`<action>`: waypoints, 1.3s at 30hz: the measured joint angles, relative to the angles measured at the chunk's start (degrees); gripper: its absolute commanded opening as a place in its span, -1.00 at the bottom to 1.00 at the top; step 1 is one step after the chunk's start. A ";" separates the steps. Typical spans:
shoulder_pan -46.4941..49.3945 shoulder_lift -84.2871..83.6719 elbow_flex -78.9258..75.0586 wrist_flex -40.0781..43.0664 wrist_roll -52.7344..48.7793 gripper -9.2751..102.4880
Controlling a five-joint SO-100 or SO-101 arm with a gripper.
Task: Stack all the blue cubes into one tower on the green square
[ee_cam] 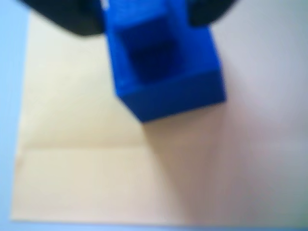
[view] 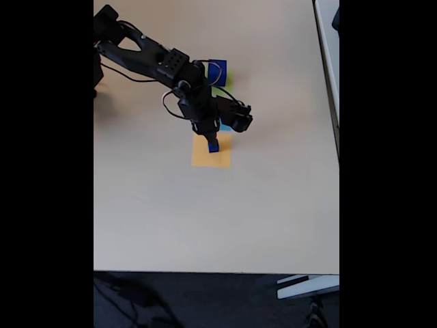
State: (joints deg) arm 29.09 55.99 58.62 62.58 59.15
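Observation:
My gripper (ee_cam: 149, 19) is shut on a small blue cube (ee_cam: 163, 72), whose upper face shows a square hollow. Dark fingers (ee_cam: 72, 17) press it from both sides in the wrist view. In the fixed view the gripper (view: 212, 141) holds this cube (view: 214, 145) over the upper part of an orange square (view: 210, 156); I cannot tell whether the cube touches it. Farther back, a larger blue cube (view: 218, 68) stands on the green square (view: 226, 80), partly behind the arm.
A light-blue square (view: 225, 127) peeks out beside the wrist, between the green and orange squares. The black arm (view: 147, 55) reaches in from the upper left. The beige table (view: 205, 219) ends at the front edge; a white strip (view: 326, 41) runs along the right.

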 measured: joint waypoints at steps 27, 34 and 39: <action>-11.16 5.01 -5.71 -3.08 9.49 -0.45; -20.39 5.36 -4.39 -3.08 19.16 -0.40; -21.09 6.86 3.34 -5.63 21.53 -0.34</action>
State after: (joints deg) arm 8.00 62.84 61.96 56.95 80.68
